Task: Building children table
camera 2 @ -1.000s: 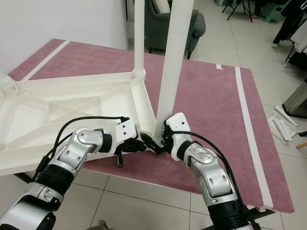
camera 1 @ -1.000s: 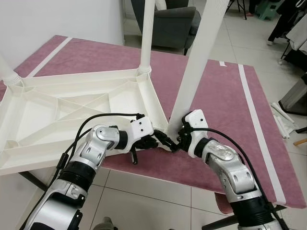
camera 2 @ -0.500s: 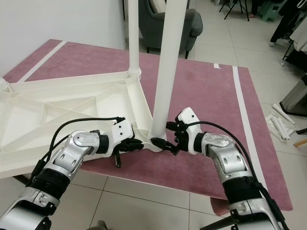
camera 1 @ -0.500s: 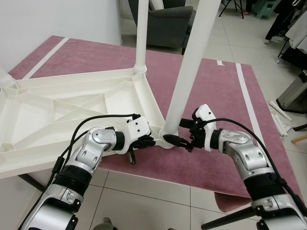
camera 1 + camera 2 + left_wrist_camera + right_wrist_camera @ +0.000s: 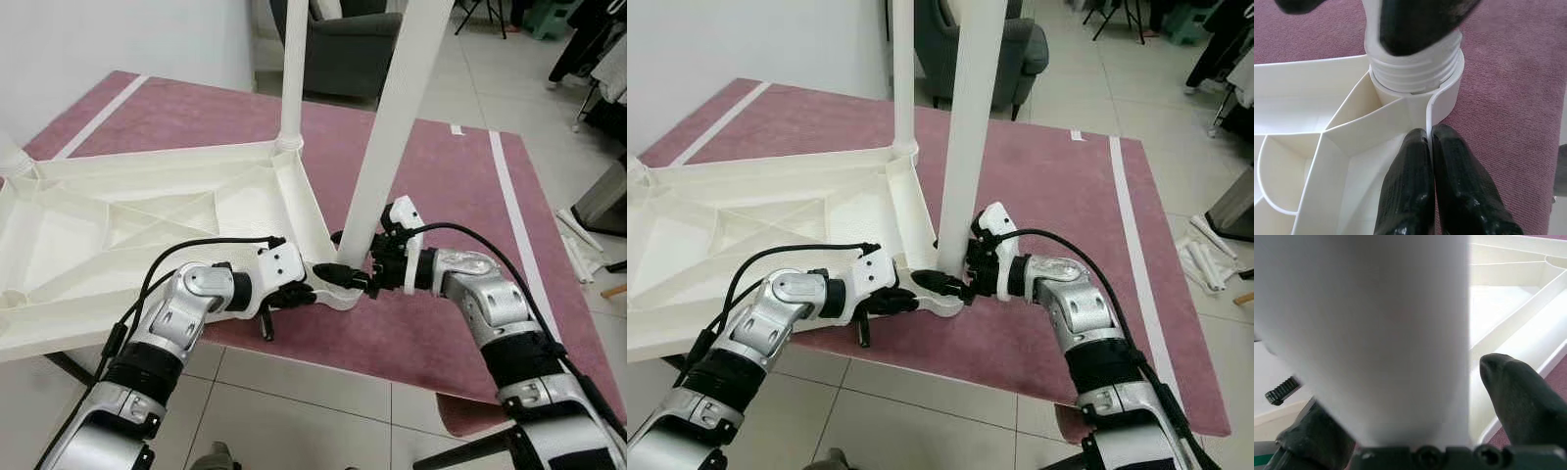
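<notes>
white tabletop (image 5: 127,225) upturned, two legs (image 5: 397,117) upright in view.

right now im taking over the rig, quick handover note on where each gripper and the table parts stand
Left gripper: fingers shut on the thin rim of the upturned white tabletop at its near corner, steadying it on the purple mat.
Right gripper: fingers open around the near leg just above the corner socket.
Done: far leg stands in its socket; near leg is partly in, threads showing.
Left: finish screwing the near leg in, then any remaining legs.
</notes>
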